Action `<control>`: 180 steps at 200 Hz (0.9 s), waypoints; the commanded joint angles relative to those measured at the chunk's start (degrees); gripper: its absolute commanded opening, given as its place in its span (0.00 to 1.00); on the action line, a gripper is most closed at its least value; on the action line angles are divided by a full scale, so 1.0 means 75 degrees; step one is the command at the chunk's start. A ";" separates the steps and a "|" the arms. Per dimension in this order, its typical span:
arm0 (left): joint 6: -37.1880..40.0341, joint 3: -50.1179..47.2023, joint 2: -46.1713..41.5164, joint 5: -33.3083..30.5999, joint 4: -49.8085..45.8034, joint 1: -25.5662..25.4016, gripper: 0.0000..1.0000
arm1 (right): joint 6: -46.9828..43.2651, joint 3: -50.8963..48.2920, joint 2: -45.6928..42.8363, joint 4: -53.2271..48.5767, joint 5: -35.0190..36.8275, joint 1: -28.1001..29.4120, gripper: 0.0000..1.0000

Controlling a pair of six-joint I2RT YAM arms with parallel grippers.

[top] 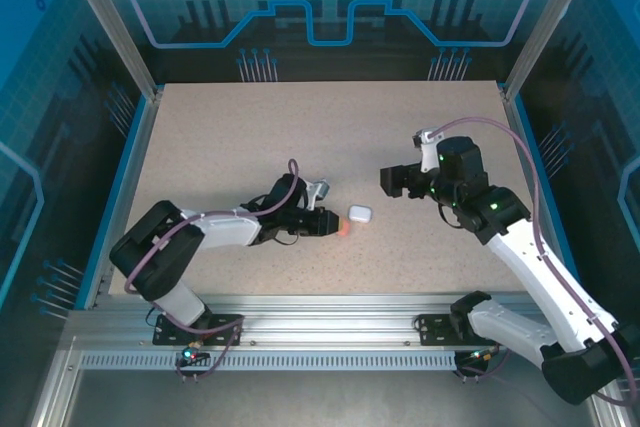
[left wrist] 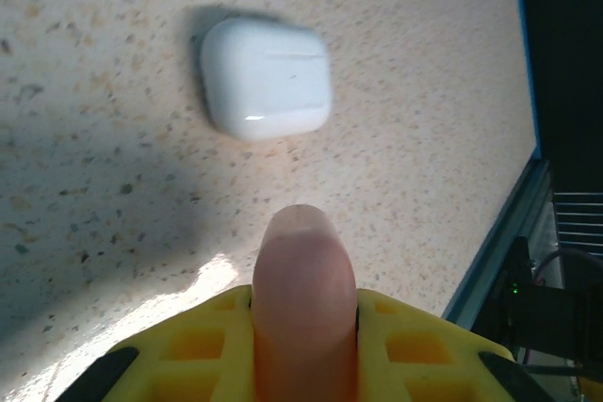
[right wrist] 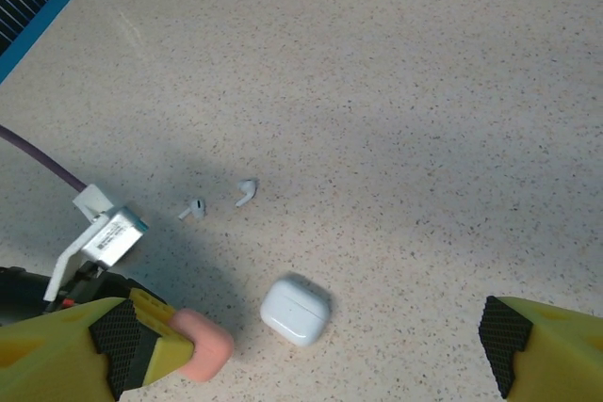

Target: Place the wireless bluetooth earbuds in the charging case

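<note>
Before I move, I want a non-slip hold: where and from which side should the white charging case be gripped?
Grip the white charging case across its two straighter side walls, coming straight down from above. It lies flat on the table, broad face up, and its rounded corners would likely slip. Keep clear of the left end effector, shut on a pink piece beside it.

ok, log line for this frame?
left jaws shut on salmon-pink rounded plastic piece | right jaws open, empty | white plastic charging case closed, on speckled table | two white stemmed earbuds loose, not inserted
</note>
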 commanded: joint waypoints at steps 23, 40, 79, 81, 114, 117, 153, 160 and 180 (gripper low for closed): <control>-0.0405 0.0620 0.0550 0.0132 -0.0964 -0.0053 0.00 | 0.0011 -0.0165 -0.0144 -0.0104 -0.0130 -0.0332 0.97; -0.0470 0.0704 0.0706 0.0109 -0.1072 -0.0054 0.00 | 0.0011 -0.0189 -0.0103 -0.0086 -0.0201 -0.0393 0.97; -0.0505 0.0937 0.0923 -0.0138 -0.1561 -0.0042 0.14 | -0.0088 -0.0218 -0.0067 -0.0110 -0.0194 -0.0476 0.97; -0.0505 0.0947 0.0934 -0.0149 -0.1593 -0.0048 0.16 | -0.0096 -0.0220 -0.0068 -0.0108 -0.0192 -0.0476 0.97; -0.0561 0.0986 0.0845 -0.0455 -0.1898 -0.0044 0.38 | -0.0226 -0.0271 -0.0079 -0.0042 -0.0192 -0.0656 0.98; -0.0563 0.0988 0.0829 -0.0495 -0.1928 -0.0046 0.40 | -0.0231 -0.0268 -0.0068 -0.0045 -0.0192 -0.0673 0.99; -0.0282 0.1005 0.0393 -0.1051 -0.2419 -0.0042 0.59 | -0.0282 -0.0270 0.0020 -0.0010 -0.0381 -0.1047 1.00; -0.0161 0.1046 0.0226 -0.1257 -0.2622 -0.0042 0.62 | -0.0242 -0.0275 0.0029 0.0010 -0.0462 -0.1145 1.00; 0.0254 0.1107 -0.0310 -0.1807 -0.3133 -0.0031 0.72 | -0.0104 -0.0382 0.0007 0.0146 -0.0905 -0.1511 1.00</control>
